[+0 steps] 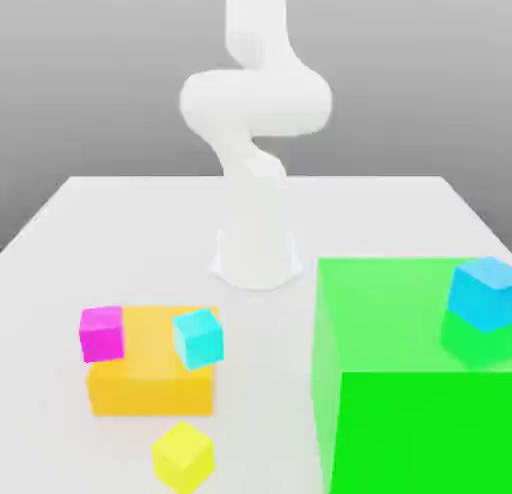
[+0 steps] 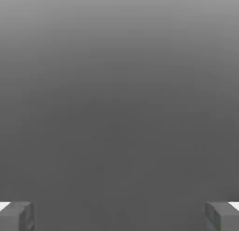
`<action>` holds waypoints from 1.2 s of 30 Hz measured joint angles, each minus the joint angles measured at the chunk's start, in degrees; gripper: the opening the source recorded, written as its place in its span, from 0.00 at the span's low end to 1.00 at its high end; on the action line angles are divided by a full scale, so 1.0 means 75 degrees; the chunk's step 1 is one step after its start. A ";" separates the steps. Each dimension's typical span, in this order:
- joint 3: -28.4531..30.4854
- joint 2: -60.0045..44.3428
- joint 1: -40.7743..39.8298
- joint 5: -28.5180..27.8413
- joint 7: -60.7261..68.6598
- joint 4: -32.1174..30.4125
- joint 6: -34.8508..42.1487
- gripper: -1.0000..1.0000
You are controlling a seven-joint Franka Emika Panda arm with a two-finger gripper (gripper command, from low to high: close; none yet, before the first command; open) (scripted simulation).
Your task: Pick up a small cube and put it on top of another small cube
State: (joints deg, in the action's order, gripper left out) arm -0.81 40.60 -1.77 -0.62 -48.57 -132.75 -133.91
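Magenta cube: we see a small, evenly coloured pinkish-purple cube overlapping the orange block's edge at the exterior view's left; we cannot tell what bears it.
Cyan cube: we find this bright cube turned at an angle, its faces in slightly different shades, overlapping the block's edge at the exterior view's right.
Yellow cube: we see it corner-on, lemon-bright, nearer the camera than the block.
Blue cube: we make out sky-blue faces, the top one paler, on this cube over the green box's top, with a darker green patch beneath.
Orange block: we see a low, flat-topped block.
Green box: we see a big, vivid box at the exterior view's right.
Counter: we see a pale, plain surface under the white arm.
Tool: we see it spread wide, pinching nothing.
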 joint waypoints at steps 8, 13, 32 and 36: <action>-0.0253 -0.2267 -0.0675 -0.0314 -0.1223 -0.0418 -0.0922 0.50; -0.0311 -0.3654 -0.1006 -0.0481 -0.1950 -0.0675 -0.1490 0.50; -0.0088 -0.8539 -0.1402 -0.0198 -0.3328 -0.1087 -0.4060 0.00; -0.0090 -0.8540 -0.1404 -0.0208 -0.3338 -0.1087 -0.4071 0.00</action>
State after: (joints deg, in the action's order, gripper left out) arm -1.48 -23.45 -12.30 -2.18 -73.61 -140.90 -164.45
